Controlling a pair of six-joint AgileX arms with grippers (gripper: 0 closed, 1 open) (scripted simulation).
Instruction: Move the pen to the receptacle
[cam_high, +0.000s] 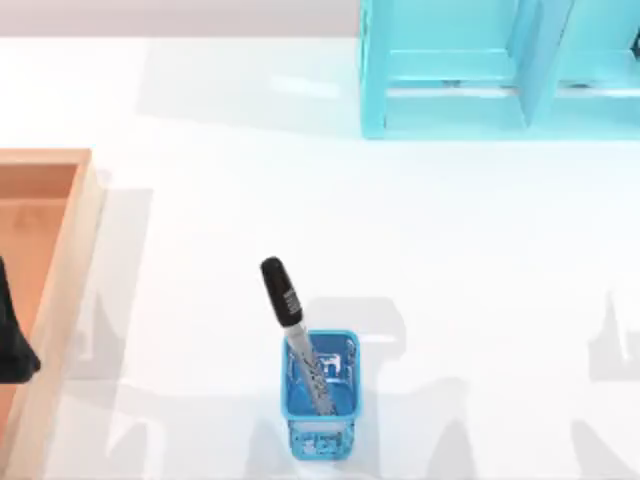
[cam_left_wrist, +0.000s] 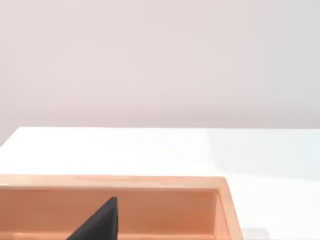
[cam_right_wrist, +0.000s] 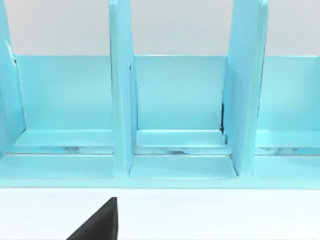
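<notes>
The pen (cam_high: 290, 320) has a grey printed barrel and a thick black cap. It stands tilted in a small blue mesh cup (cam_high: 320, 400) near the table's front middle, cap up and leaning to the left. The receptacle (cam_high: 60, 260) is a light-brown wooden tray at the left edge; the left wrist view faces its far rim (cam_left_wrist: 115, 182). My left gripper (cam_high: 12, 345) is a dark shape over the tray at the far left, well apart from the pen. A dark part of it (cam_left_wrist: 100, 225) hangs above the tray floor. My right gripper (cam_right_wrist: 100, 225) is low before the turquoise shelf.
A big turquoise shelf unit (cam_high: 480, 70) stands at the back right, its open compartments (cam_right_wrist: 180, 100) facing the right wrist camera. White tabletop (cam_high: 450, 250) lies between the shelf, the cup and the tray.
</notes>
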